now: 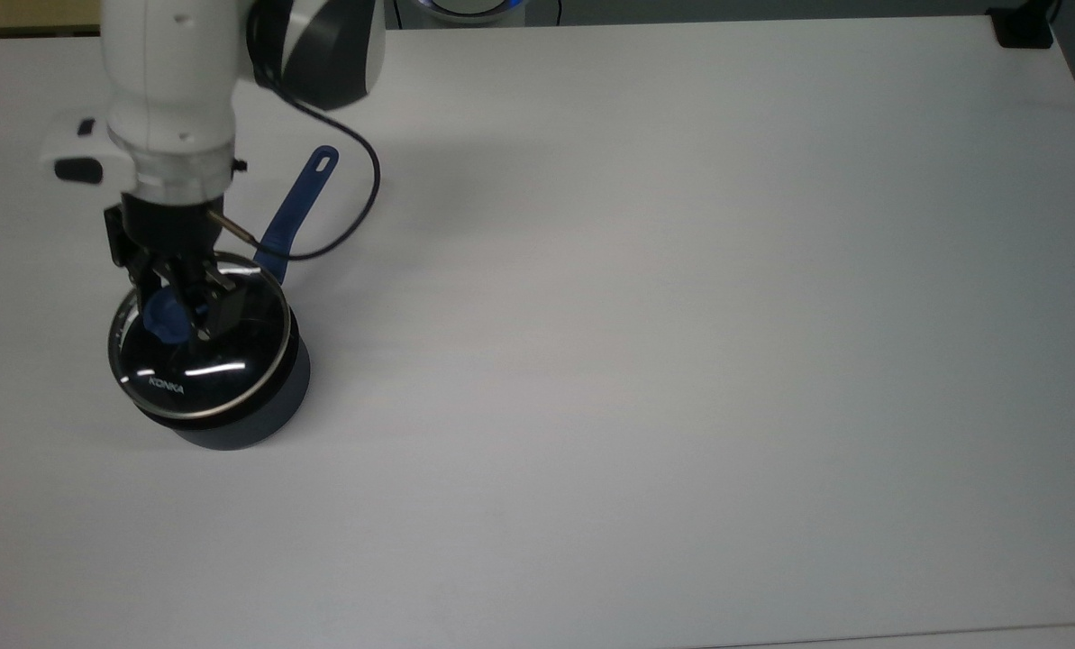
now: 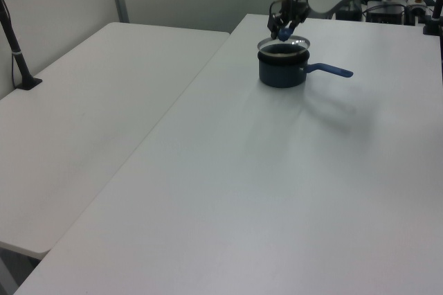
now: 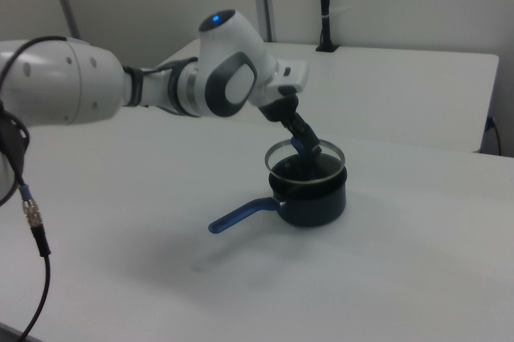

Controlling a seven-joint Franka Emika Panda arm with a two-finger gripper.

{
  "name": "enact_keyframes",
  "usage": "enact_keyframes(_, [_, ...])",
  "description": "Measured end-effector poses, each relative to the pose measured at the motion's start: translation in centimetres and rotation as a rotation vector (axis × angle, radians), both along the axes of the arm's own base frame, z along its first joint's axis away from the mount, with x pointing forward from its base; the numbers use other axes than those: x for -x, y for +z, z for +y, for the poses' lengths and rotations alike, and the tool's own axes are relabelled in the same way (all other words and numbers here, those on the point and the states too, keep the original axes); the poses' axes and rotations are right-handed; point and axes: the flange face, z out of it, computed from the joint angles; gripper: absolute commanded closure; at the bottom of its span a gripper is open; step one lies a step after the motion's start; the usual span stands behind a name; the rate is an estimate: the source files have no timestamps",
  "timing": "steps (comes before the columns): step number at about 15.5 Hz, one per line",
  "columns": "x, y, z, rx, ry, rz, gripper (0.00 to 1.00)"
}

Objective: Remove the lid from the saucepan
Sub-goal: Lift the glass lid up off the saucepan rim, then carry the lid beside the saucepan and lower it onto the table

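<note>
1. Gripper (image 1: 179, 311) clamped on the blue knob (image 1: 164, 317) of the lid (image 1: 199, 353); also seen in the left view (image 2: 284, 30) and the right view (image 3: 306, 147).
2. Lid held just above the pan (image 1: 271, 406), clear of its rim: gap plain in the left view, lid (image 2: 284, 44) over pan (image 2: 282, 73).
3. In the right view, lid (image 3: 305, 157) tilted a little, hanging over the pan (image 3: 309, 197), still above the opening rather than off to a side.
4. In the top view, lid offset toward the top view's left and upper side of the pan, part of the dark pan wall exposed at lower right.
5. "KONKA" lettering (image 1: 167, 385) near the lid's lower edge in the top view.
6. Pan upright on the white table (image 1: 681, 315), near the top view's left edge.
7. Handle (image 1: 298, 203) pointing up and right in the top view, hole at its tip; in the right view pointing left (image 3: 241, 215); in the left view pointing right (image 2: 331, 70).
8. Black cable (image 1: 357, 203) looping from the arm past the handle.
</note>
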Motion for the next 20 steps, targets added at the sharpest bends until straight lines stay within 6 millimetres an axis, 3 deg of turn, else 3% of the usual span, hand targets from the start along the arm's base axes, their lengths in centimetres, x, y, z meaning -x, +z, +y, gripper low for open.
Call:
enact_keyframes(2, [0.8, 2.7, 0.4, -0.005, -0.002, 0.014, 0.48])
enact_keyframes(4, [2.1, 5.6, 2.2, -0.018, 0.022, 0.053, 0.48])
enact_keyframes(7, [5.1, 9.2, 7.4, -0.033, 0.131, 0.155, 0.48])
enact_keyframes(9, [7.9, 10.2, 10.6, -0.040, 0.199, 0.226, 0.48])
enact_keyframes(11, [10.4, 9.5, 13.3, -0.042, 0.255, 0.280, 0.48])
enact_keyframes(14, [12.9, 5.8, 15.9, -0.029, 0.360, 0.378, 0.48])
enact_keyframes(17, [14.3, 1.7, 17.4, -0.012, 0.504, 0.479, 0.50])
enact_keyframes(20, [14.7, -0.6, 18.1, 0.012, 0.628, 0.490, 0.50])
